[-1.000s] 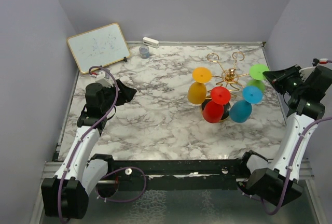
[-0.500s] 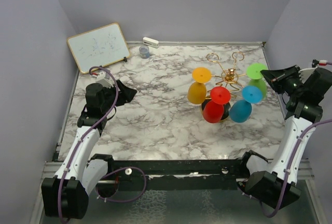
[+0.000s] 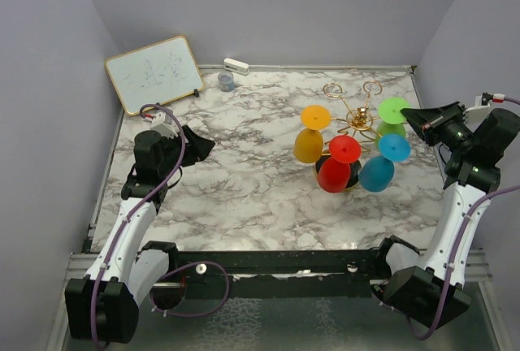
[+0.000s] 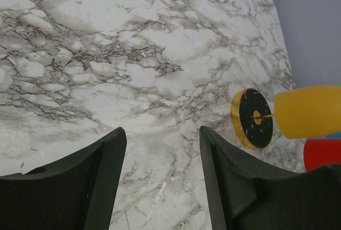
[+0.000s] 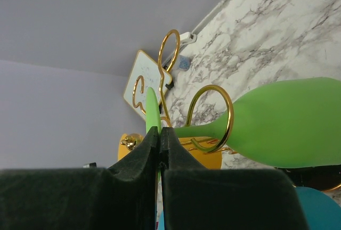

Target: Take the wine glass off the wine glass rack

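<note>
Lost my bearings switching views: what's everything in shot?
gold wire wine glass rack, black round base: one, gold, right of centre
green stemmed wine glass: one, green, rack's right
blue stemmed wine glass: one, blue, rack's front-right
red stemmed wine glass: one, red, rack's front
yellow stemmed wine glass: one, yellow, rack's left
framed whiteboard: one, white, far-left corner
blue-grey cup: one, blue-grey, beside whiteboard
white block: one, white, far edge
marble-patterned table: one, white-grey
left end effector: one, black, open above table's left
right end effector: one, black, shut on green glass's foot

Whiteboard (image 3: 154, 73) at far-left corner of marble table (image 3: 244, 172); beside it, bluish pot (image 3: 226, 81), perhaps a white eraser (image 3: 236, 65).
</note>
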You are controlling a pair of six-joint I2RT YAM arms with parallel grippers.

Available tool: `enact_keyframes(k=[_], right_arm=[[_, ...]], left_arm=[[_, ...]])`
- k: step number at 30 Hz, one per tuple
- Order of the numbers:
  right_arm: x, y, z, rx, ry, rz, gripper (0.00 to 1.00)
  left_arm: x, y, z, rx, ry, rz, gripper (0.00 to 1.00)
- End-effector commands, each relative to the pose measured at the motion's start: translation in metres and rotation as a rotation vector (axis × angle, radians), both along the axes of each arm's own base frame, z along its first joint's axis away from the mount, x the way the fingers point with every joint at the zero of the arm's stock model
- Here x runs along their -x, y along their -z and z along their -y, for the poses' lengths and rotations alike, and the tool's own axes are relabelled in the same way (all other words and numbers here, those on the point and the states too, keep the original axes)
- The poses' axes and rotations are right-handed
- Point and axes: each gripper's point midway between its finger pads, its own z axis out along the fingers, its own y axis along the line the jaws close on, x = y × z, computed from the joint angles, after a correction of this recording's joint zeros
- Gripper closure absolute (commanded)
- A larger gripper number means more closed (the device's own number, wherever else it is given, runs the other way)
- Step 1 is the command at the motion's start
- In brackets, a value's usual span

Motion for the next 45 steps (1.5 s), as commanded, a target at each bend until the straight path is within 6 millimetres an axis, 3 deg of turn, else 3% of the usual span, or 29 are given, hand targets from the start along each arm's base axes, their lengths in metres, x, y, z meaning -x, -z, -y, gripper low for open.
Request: enact_keyframes(k=[1, 12, 19, 23, 28, 32, 41, 45], right_arm=[[0.010, -0.012, -0.010, 0.013, -0.037, 0.042, 0.99], [0.023, 0.010, -0.005, 0.044, 0.058, -0.015, 0.99], [0.032, 0.005, 0.006, 0.095, 0.174, -0.027, 0.99], [0.037, -0.004, 0.025, 0.170, 0.297, -0.047, 0.99], [0.044, -0.024, 0.050, 0.266, 0.448, -0.033, 0.99], [0.041, -0.049, 0.055, 0.326, 0.461, 0.035, 0.99], [0.023, -0.136, 0.029, 0.427, 0.266, 0.336, 0.99], [0.016, -0.166, 0.009, 0.428, 0.119, 0.453, 0.99]], left_arm=[[0.001, -0.003, 0.005, 0.016, 0.023, 0.021, 0.41], [0.002, -0.003, 0.006, 0.019, 0.026, 0.020, 0.41], [0.003, -0.004, 0.008, 0.020, 0.034, 0.021, 0.41], [0.003, -0.003, 0.008, 0.020, 0.035, 0.020, 0.41], [0.003, -0.003, 0.009, 0.022, 0.036, 0.018, 0.41], [0.003, -0.003, 0.009, 0.024, 0.036, 0.019, 0.41], [0.003, -0.005, 0.011, 0.038, 0.040, 0.021, 0.41], [0.004, -0.006, 0.011, 0.040, 0.040, 0.025, 0.41]])
